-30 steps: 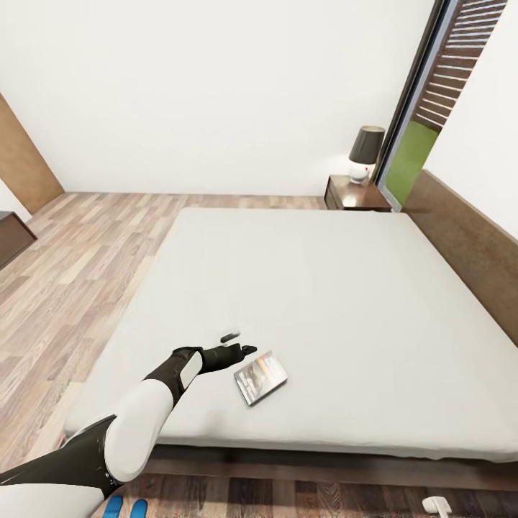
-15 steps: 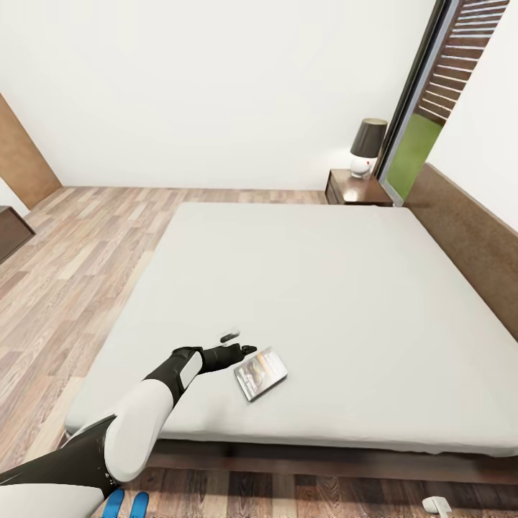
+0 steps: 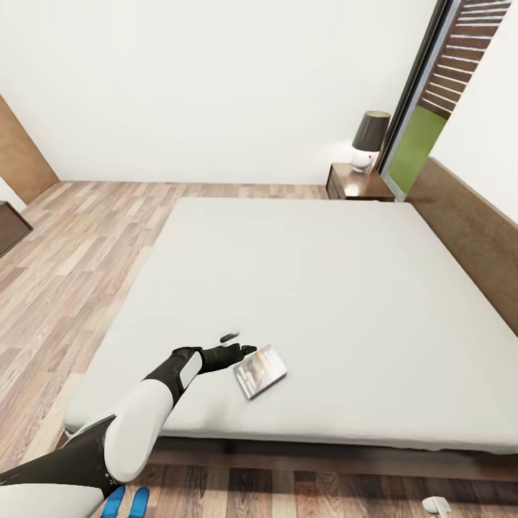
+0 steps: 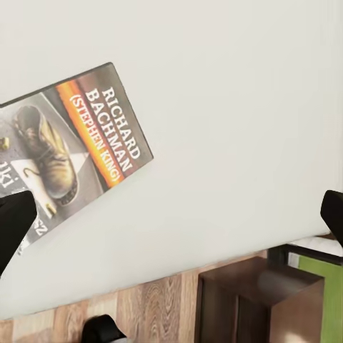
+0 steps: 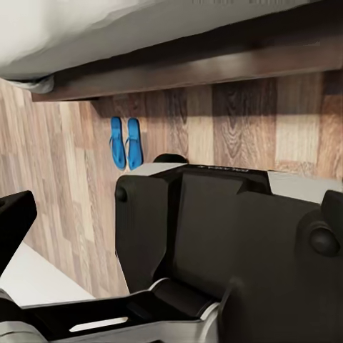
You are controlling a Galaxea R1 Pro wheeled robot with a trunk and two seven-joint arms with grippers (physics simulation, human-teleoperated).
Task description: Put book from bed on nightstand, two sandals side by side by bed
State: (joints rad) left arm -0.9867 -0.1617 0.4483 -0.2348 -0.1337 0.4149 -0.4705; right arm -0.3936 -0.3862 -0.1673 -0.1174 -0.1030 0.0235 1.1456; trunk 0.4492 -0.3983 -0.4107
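Observation:
The book (image 3: 260, 371) lies flat on the light-grey bed (image 3: 309, 273), near its front edge. Its dark cover with the orange band faces up in the left wrist view (image 4: 71, 146). My left gripper (image 3: 239, 343) hovers open just left of the book, fingers spread, holding nothing; in its own view (image 4: 171, 221) the book lies beside one fingertip (image 4: 13, 227). The nightstand (image 3: 360, 184) with its lamp (image 3: 370, 140) stands at the bed's far right corner. The two sandals (image 5: 125, 143) lie side by side on the floor by the bed frame, also at my base (image 3: 124, 502). My right gripper (image 5: 171, 214) is open.
The brown headboard (image 3: 471, 237) runs along the bed's right side. Wooden floor (image 3: 72, 252) lies open to the left of the bed. A dark low piece of furniture (image 3: 11, 230) sits at the left edge. My own dark base (image 5: 214, 243) is below the right gripper.
The whole view has shifted a little, so the nightstand and far wall sit slightly higher in the picture. The left arm, the book and the sandals keep their places.

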